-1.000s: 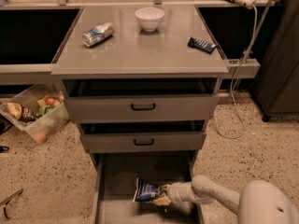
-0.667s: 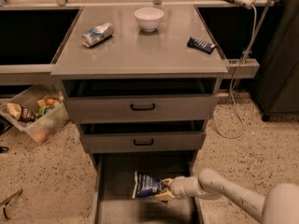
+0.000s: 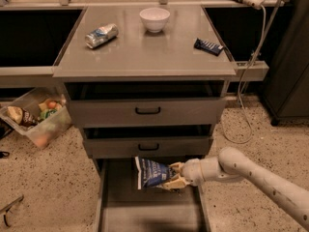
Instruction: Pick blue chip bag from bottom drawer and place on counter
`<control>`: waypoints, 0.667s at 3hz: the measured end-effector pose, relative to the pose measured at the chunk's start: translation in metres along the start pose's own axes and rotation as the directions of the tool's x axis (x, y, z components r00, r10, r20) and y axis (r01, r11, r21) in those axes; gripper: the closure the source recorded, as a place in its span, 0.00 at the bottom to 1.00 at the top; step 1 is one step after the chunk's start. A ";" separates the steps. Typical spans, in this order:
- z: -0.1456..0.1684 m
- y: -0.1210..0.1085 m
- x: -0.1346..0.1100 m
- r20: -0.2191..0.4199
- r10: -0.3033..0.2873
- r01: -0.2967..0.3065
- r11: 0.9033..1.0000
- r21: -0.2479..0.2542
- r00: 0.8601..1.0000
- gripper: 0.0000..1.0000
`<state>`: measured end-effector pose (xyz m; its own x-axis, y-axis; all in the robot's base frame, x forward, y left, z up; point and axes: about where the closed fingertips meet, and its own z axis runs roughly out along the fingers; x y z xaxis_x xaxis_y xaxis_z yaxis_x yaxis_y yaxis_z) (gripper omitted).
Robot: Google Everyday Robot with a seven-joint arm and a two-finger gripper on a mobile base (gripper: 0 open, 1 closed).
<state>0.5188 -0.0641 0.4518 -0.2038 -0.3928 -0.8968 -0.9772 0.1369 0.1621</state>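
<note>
The blue chip bag (image 3: 150, 173), dark blue with white lettering, hangs in the air above the floor of the open bottom drawer (image 3: 145, 209), just under the middle drawer's front. My gripper (image 3: 175, 175) is shut on the bag's right end, with the white arm reaching in from the lower right. The grey counter (image 3: 145, 52) tops the cabinet above.
On the counter stand a crushed silver can (image 3: 101, 36), a white bowl (image 3: 154, 19) and a flat dark-blue bar wrapper (image 3: 208, 46). The two upper drawers (image 3: 147, 111) stand partly open. A clear bin of food (image 3: 36, 120) sits on the floor at left. A cable (image 3: 251, 71) hangs at right.
My gripper has lifted the blue chip bag up off the bottom drawer's floor, and the arm has straightened out to the right.
</note>
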 end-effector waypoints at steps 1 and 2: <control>0.000 0.000 0.000 0.000 0.000 0.000 1.000 0.000 1.000 1.00; -0.006 0.000 -0.032 -0.026 -0.061 0.062 0.998 0.018 0.998 1.00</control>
<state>0.5253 -0.0566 0.4827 -0.1450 -0.4236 -0.8942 -0.9868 0.1284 0.0992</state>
